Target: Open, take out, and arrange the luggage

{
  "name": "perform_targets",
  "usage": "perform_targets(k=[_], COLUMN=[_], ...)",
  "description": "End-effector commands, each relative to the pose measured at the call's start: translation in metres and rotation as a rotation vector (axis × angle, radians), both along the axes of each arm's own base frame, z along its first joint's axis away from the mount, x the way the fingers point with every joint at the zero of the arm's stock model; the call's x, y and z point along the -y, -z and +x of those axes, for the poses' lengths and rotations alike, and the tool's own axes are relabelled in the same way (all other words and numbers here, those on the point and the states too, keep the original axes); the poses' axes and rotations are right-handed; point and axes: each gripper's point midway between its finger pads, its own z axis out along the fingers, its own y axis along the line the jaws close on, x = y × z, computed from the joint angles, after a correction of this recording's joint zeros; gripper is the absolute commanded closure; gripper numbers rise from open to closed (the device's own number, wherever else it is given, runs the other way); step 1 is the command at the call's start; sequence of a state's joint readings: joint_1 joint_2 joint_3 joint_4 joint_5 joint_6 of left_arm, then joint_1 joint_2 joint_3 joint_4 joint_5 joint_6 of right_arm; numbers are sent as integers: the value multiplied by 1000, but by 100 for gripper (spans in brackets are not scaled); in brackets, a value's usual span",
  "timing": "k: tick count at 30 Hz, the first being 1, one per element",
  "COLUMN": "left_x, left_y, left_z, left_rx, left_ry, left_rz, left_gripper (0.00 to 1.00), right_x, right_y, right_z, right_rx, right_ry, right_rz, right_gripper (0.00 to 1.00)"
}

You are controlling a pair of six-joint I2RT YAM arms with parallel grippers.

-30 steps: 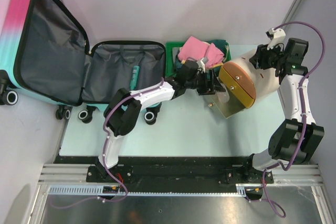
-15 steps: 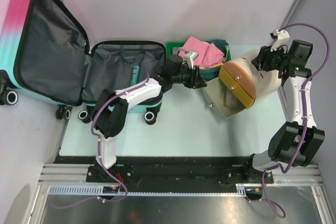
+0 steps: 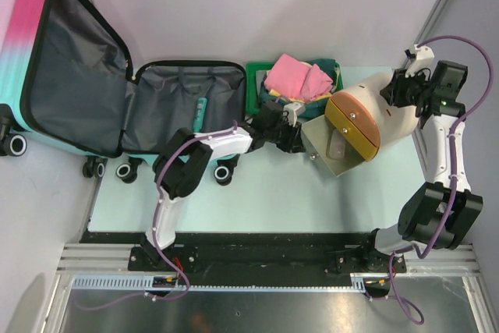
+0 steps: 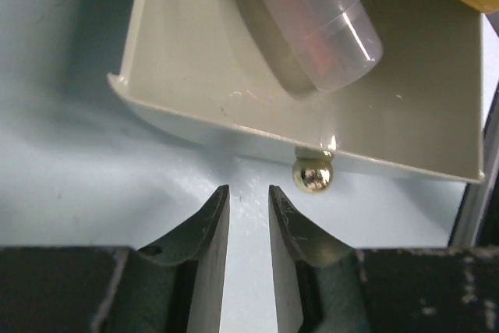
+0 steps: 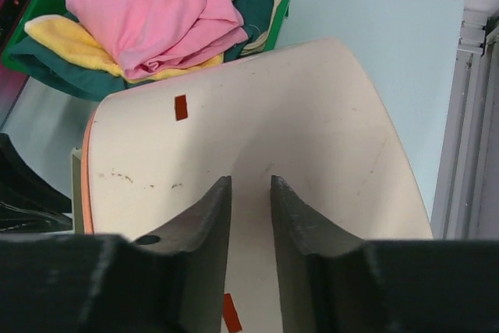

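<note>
Luggage = large hard-shell child's suitcase [image 3: 39, 60], pink-to-teal gradient outside, black zipper round the rims, dark grey fabric lining, black wheels [image 3: 127, 171] along the near edge.

It's at the far left of the pale blue-green desk [image 3: 273, 193] and already unzipped. The base half lies flat with its lining up, and its right rim is just beside the green plastic tray [image 3: 253, 87] of folded pink and yellow cloths. The lid half is thrown back to the left, tilted, hanging past the desk edge.

One slim teal item [image 3: 200, 107] lies in the base half. I can't tell what it is.

Handling, my read:
- Shell is stiff and looks glossy, so probably slippery and far too wide for a claw to span.
- Likely light with so little inside, but bulky, and it won't roll on the wheels if shoved.
- Best hold is the zippered rim lip, pinched edge-on. The lining is soft and pinchable but will just stretch.
- Take the teal item across its narrow sides.

Left claw [image 4: 249, 193]: fingers nearly together with a thin gap, nothing gripped. It's low over the desk and pointed at the brass ball knob [image 4: 312, 175] of a beige drawer, well away from the suitcase.

Right claw [image 5: 251, 185]: same thin gap, nothing gripped, hovering over the cream rounded box [image 5: 257, 138] at the right.
</note>
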State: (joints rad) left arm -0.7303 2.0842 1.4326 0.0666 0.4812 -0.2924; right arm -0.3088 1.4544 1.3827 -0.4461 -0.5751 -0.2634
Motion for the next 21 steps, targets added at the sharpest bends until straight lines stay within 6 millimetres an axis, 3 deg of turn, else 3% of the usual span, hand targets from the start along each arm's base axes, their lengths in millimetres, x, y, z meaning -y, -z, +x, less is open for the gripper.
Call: perform_targets(k=[1, 6, 11, 16, 18, 20, 21], left_x=[36, 59, 76, 99, 108, 118, 122], left_y=[-18, -24, -22, -24, -23, -34, -27], left_z=[11, 24, 36, 38, 42, 45, 46], left_rx=[62, 67, 69, 103, 109, 133, 131], left_ry=[15, -9, -51, -42, -54, -62, -64], left_rz=[-85, -153, -192, -245, -266, -301, -300], left_gripper=[69, 66, 49, 39, 39, 38, 37], right_x=[-12, -17, -26, -28, -29, -29, -31], right_y=[79, 95, 110, 119, 120, 122, 122], right_z=[-33, -39, -48, -55, -56, -57, -58], right_rx=[-322, -380, -435, -466, -472, -477, -481], right_ry=[16, -1, -22, -23, -24, -24, -29], right_rz=[62, 28, 40, 48, 50, 55, 55], right_gripper=[72, 80, 88, 89, 89, 89, 89])
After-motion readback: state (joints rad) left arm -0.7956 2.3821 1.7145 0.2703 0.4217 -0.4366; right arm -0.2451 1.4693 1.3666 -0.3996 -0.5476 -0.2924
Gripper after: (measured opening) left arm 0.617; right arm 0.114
